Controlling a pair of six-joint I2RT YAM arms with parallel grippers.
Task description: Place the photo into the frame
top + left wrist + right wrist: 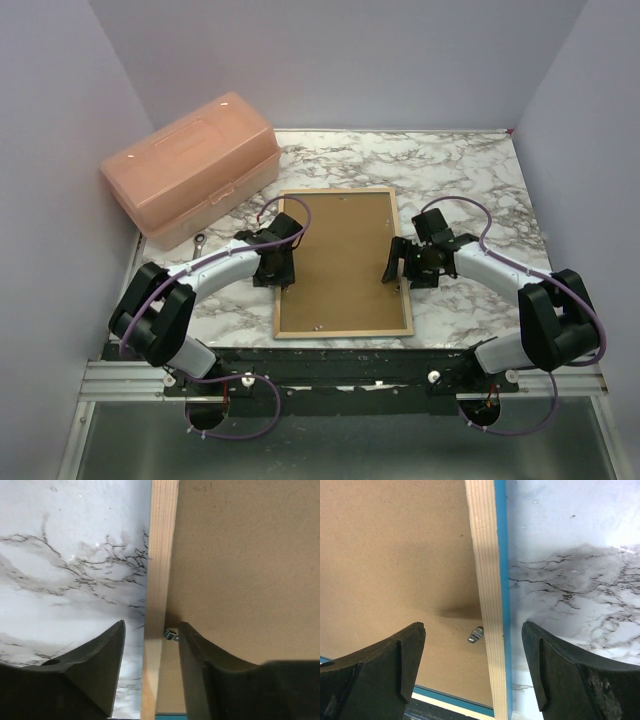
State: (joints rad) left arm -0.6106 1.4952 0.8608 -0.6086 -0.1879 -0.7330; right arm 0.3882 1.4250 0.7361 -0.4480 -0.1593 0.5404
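Far left: pink plastic box (190, 165), lid shut, no label readable from above. Small metal bit (200, 239) beside its near corner, looks like a small wrench. Left claw (149, 626) is partly open and straddles the left rail of the frame (343, 192): one finger over the marble table (470, 180), the other over the brown backing board (345, 260). It grips nothing, and I can't tell whether the board-side finger touches the rail. A metal clip (171, 636) is half hidden behind that finger. The frame lies flat mid-table, pale wood side up, board filling the opening. The photo isn't visible in any view; can't tell if it's under the board. Right claw (472, 625) is wide open across the right rail with clear gaps on both sides, holding nothing. The blue face shows only as a thin strip on the rail's outer edge. A second clip (476, 635) is visible next to the rail. Finger bases are cut off in both wrist views. No brand or writing legible anywhere.
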